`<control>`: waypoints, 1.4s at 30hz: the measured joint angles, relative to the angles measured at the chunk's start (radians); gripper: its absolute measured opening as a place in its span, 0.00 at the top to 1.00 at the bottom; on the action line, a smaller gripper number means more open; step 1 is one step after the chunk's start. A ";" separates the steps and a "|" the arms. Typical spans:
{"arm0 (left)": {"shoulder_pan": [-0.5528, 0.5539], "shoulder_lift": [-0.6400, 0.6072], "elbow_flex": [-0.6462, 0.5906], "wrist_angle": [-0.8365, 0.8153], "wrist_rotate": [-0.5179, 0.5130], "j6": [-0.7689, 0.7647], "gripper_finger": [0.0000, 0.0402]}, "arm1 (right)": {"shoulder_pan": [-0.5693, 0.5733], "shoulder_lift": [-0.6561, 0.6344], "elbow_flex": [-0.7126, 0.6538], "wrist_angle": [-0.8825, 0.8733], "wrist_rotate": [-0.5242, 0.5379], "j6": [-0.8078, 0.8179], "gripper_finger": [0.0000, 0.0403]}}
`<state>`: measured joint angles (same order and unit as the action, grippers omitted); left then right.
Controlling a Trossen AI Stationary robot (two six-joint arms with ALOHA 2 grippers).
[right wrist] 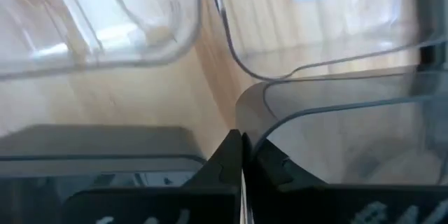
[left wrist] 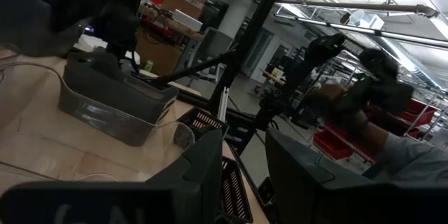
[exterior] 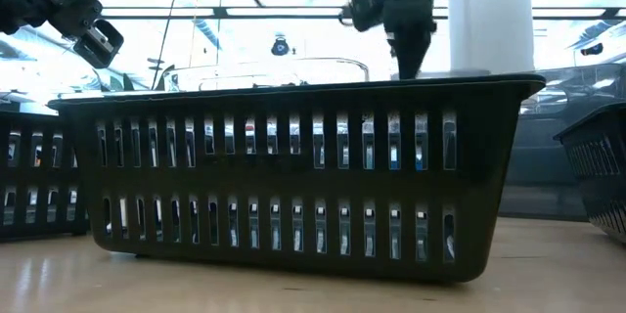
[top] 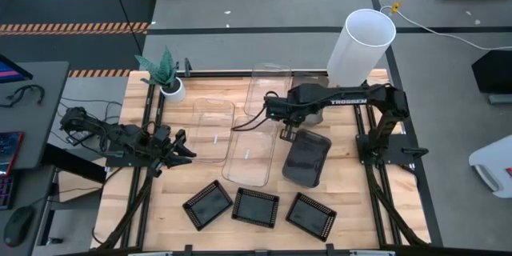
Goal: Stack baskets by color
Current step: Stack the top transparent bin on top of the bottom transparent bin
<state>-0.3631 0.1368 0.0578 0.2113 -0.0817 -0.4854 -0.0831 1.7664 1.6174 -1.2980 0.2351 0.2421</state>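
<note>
The right gripper [top: 286,134] reaches over the middle of the bench [top: 368,208], its fingers pressed together on the thin rim at the near-left corner of a smoky grey basket [top: 306,158]; the right wrist view shows that rim caught between them. "TROSSEN" reads in white along the arm's forearm. Two more grey baskets [top: 308,100] sit stacked just nearer than the held one, which is beside the white lamp shade [top: 362,46]. Three clear baskets [top: 214,130] lie left of the grey one, each apart. Three black baskets [top: 255,206] sit in a row along the near edge. The left gripper [top: 182,149] waits at the bench's left side, fingers partly spread, holding nothing. A small plant pot [top: 171,88] stands at the far left.
</note>
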 joint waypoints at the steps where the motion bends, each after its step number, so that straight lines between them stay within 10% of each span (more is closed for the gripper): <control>1: 0.000 0.000 0.000 0.000 0.000 0.000 0.71 | 0.016 0.000 0.030 -0.013 0.010 0.001 0.98; 11: 0.000 0.000 0.000 0.000 0.000 0.000 0.71 | 0.215 -0.001 0.275 -0.089 -0.054 0.204 0.98; 25: 0.000 0.000 0.000 0.000 0.000 0.000 0.71 | 0.564 -0.001 0.285 -0.087 -0.184 0.632 0.98; 42: 0.000 0.000 0.000 0.000 0.000 0.000 0.71 | 0.574 0.000 0.240 -0.076 -0.133 0.673 0.98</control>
<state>-0.3632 0.1371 0.0578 0.2115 -0.0816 -0.4854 0.4907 1.7660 1.8572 -1.3743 0.1024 0.9151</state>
